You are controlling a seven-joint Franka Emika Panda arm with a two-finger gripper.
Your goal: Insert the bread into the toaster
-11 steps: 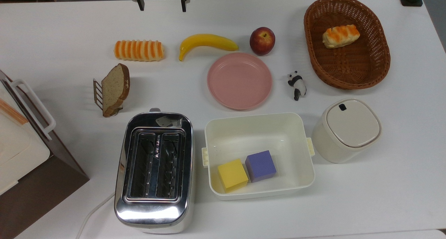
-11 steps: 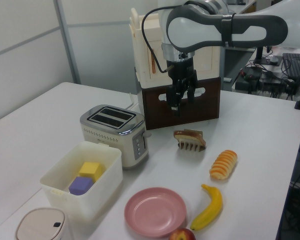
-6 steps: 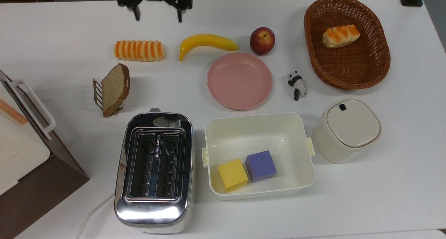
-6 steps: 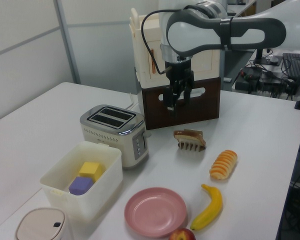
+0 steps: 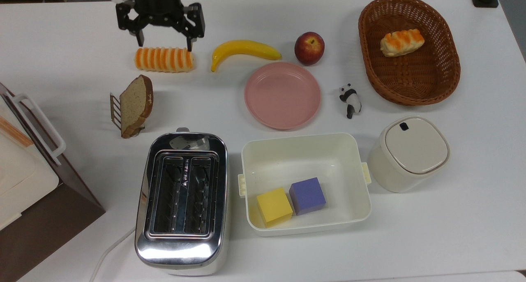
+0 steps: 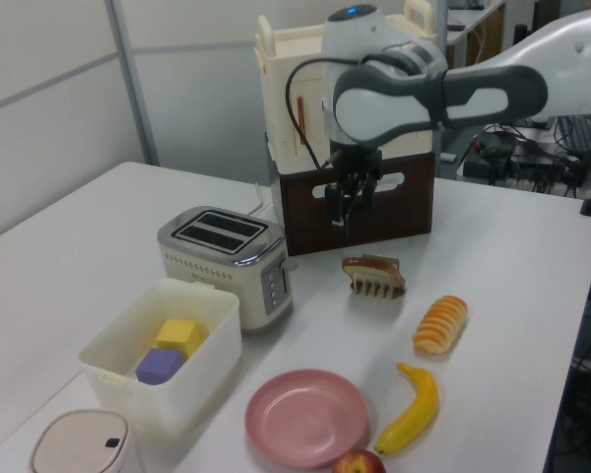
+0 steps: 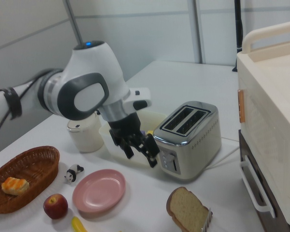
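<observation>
The claw is hanging with its fingers spread wide and holding nothing, above the tabletop, well apart from the toaster. In the top view its fingertips are showing just over the far edge of the striped roll. The bread is leaning in the small wire rack, near the toaster's far end and toward the top view's left of it. The toaster is standing with both slots empty, just beside the cream tub, which is holding a yellow cube and a purple cube
</observation>
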